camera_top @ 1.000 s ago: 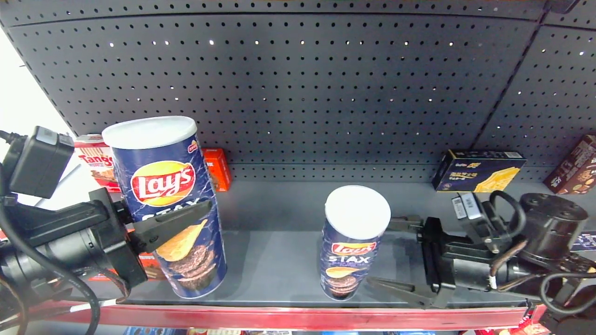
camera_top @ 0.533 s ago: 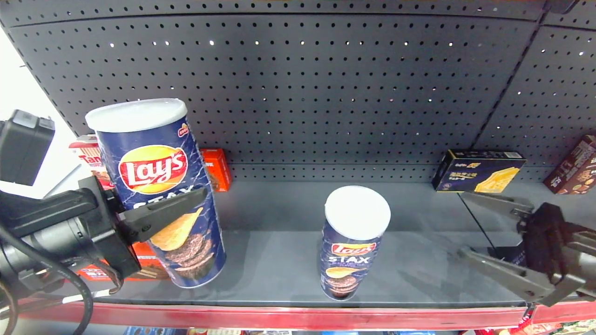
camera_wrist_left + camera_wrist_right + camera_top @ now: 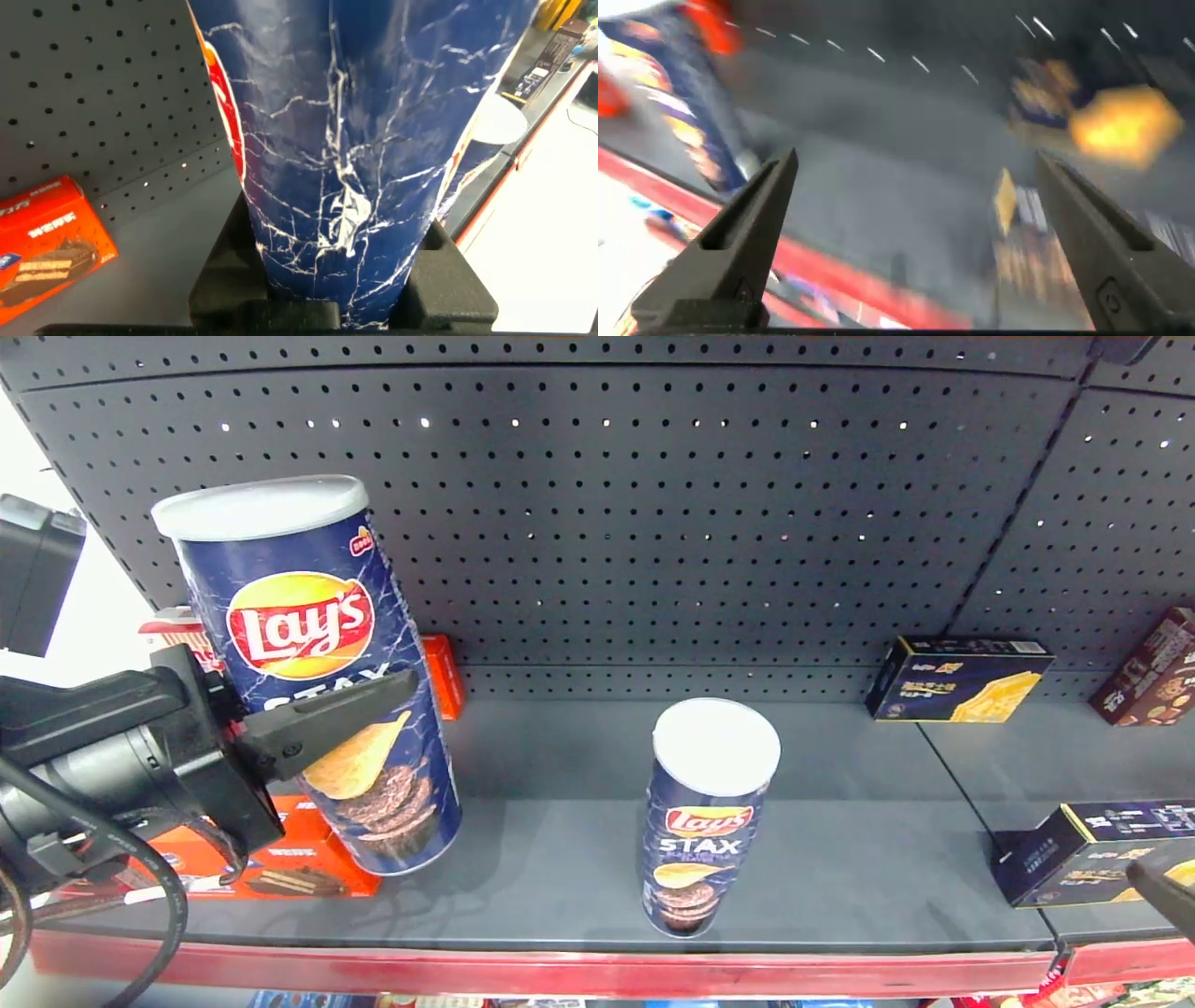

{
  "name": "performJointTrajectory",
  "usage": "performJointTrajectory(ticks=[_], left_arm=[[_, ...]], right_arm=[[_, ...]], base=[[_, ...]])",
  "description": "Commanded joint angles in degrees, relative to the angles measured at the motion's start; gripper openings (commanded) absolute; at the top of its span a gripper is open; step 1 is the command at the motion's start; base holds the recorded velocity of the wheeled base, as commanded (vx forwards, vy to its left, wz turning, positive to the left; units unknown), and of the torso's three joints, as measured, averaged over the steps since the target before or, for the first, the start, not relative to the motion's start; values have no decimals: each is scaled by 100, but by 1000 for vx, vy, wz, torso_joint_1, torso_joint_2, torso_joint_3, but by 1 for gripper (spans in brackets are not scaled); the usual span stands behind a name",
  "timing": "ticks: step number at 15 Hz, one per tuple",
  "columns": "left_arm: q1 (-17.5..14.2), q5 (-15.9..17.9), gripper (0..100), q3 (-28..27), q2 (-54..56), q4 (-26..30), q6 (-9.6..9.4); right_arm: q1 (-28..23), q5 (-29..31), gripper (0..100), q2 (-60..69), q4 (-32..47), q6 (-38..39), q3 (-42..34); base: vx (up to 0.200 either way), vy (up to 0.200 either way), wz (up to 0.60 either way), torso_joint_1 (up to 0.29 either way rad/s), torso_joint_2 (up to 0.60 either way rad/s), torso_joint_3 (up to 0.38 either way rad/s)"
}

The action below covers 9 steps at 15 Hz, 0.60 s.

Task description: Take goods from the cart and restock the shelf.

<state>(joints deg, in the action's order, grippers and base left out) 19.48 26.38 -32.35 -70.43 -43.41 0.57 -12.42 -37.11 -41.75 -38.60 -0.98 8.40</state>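
The left gripper pinches a tall blue chip can at 9 o'clock in the head view. The can is slightly tilted over the shelf, in front of an orange box. There one finger crosses the label, while the left wrist view shows the fingers pressed on both sides of the can's wall. A second can stands upright near 6 o'clock. The blurred right wrist view shows the right gripper with its fingers spread wide.
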Motion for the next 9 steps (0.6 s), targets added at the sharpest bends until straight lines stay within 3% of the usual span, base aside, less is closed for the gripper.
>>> performJointTrajectory(ticks=[1, 3, 5, 6, 7, 8, 9], left_arm=[[3, -1, 0, 10, -15, -10, 4], [3, -1, 0, 36, 20, -10, 4], [3, -1, 0, 71, 20, -10, 4], [-6, -10, 0, 89, 29, -10, 4], [3, -10, 0, 89, 29, -10, 4], [-6, -10, 0, 124, 29, -10, 4], [-6, -10, 0, 124, 29, -10, 4]], right_arm=[[-551, 766, 100, 2215, 1724, 106, -409], [-647, 1962, 100, 3367, 3288, 124, -374], [-630, 3016, 100, 4052, 4088, 133, -453], [-639, 3570, 100, 4175, 4264, 159, -515], [-639, 3649, 100, 4175, 4264, 168, -515], [-647, 4317, 100, 4175, 4141, 511, -567], [-691, 4555, 100, 4175, 3903, 546, -691]], base=[[0, 0, 0, 0, 0, 0], [0, 0, 0, 0, 0, 0], [0, 0, 0, 0, 0, 0], [0, 0, 0, 0, 0, 0], [0, 0, 0, 0, 0, 0], [0, 0, 0, 0, 0, 0], [0, 0, 0, 0, 0, 0]])
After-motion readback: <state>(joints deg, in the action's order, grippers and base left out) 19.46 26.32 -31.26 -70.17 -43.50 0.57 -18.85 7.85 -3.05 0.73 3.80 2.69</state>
